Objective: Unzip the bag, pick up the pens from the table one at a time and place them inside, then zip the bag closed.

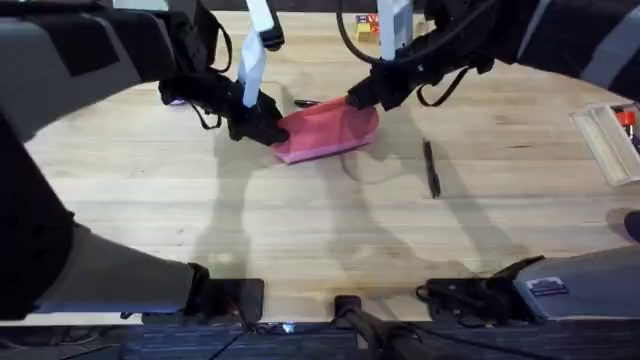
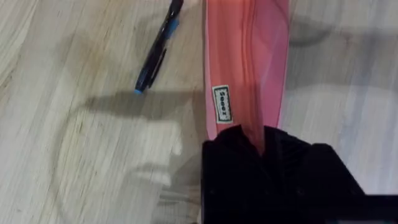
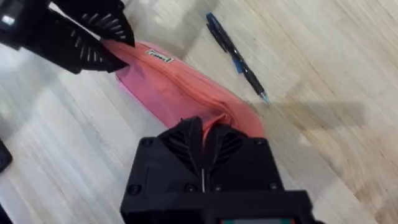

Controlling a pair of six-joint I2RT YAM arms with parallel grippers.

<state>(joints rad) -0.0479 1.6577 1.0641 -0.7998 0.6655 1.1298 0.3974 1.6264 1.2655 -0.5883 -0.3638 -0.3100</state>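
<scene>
The pink bag (image 1: 325, 132) lies on the table (image 1: 300, 220) at centre back, held between both arms. My left gripper (image 1: 266, 126) is shut on its left end; the black fingers (image 2: 261, 149) pinch the fabric near a small label. My right gripper (image 1: 358, 100) is shut on the bag's right end, along the zipper line (image 3: 208, 127). The zipper (image 2: 249, 56) looks closed where it shows. One dark pen (image 1: 431, 168) lies right of the bag. Another pen (image 2: 158, 50) with a blue part lies just behind the bag (image 3: 180, 93), also seen as pen (image 3: 236, 56).
A light wooden box (image 1: 608, 140) sits at the right edge. Small colourful items (image 1: 368, 28) stand at the back. The front half of the table is bare wood, with the arm bases along the near edge.
</scene>
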